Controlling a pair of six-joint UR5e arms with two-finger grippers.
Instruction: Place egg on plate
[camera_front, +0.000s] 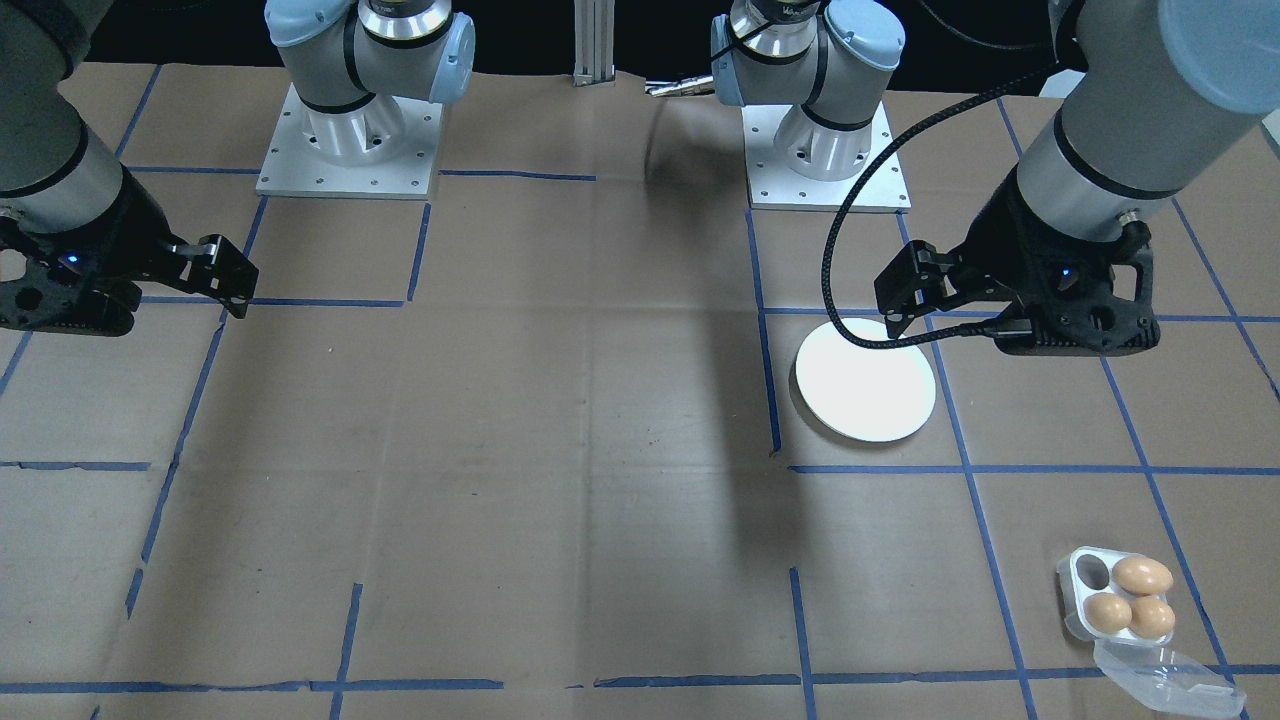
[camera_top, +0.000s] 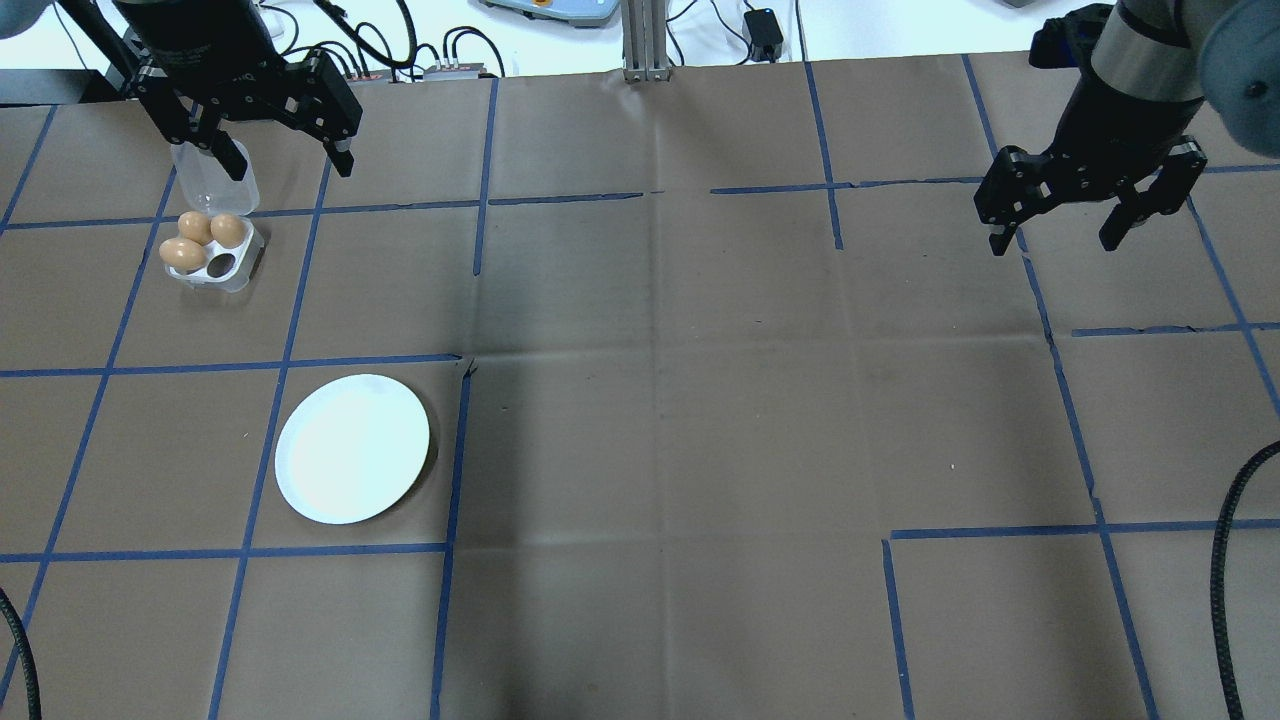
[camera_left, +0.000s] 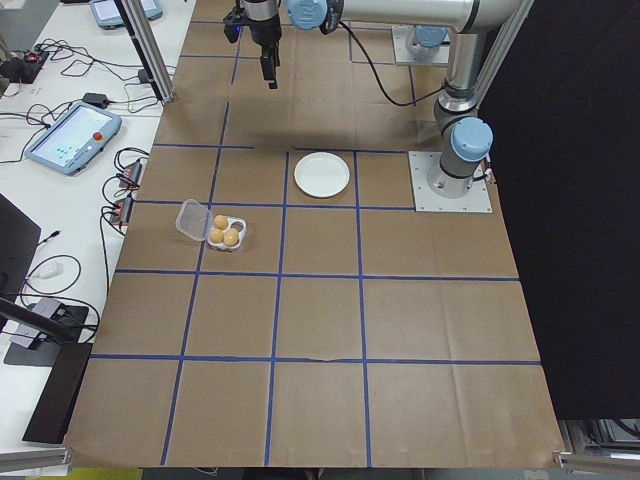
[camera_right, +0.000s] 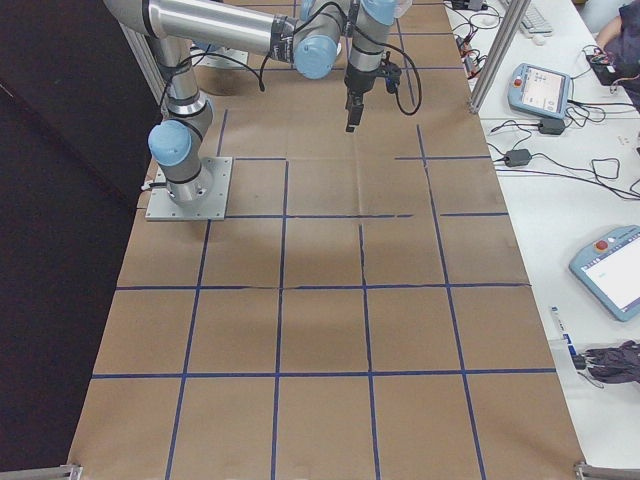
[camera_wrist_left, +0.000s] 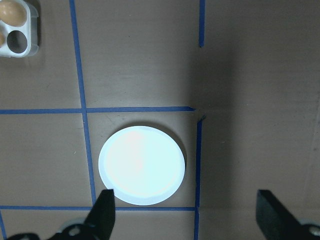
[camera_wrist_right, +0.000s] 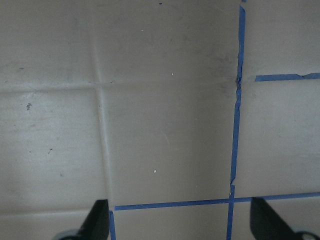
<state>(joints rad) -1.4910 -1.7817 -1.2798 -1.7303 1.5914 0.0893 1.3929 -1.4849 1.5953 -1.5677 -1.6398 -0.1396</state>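
Three brown eggs (camera_front: 1130, 597) sit in a small clear-white egg tray (camera_front: 1085, 585) with one cup empty, near the table's far left corner from the robot. Closer to the robot's base lies the round white plate (camera_front: 865, 385), bare on the brown paper. My left gripper (camera_front: 905, 292) hangs open and empty high above the plate's edge. Its wrist view looks down on the plate (camera_wrist_left: 142, 172), with the egg tray (camera_wrist_left: 26, 35) in the top left corner. On the other side of the table my right gripper (camera_top: 1060, 232) hovers open and empty over bare paper.
The tray's clear lid (camera_front: 1165, 680) lies folded open beside it. Blue tape lines (camera_top: 450, 450) cross the brown paper. A black cable (camera_front: 835, 270) loops from the left wrist over the plate's edge. Control tablets and cables lie off the table's far edge.
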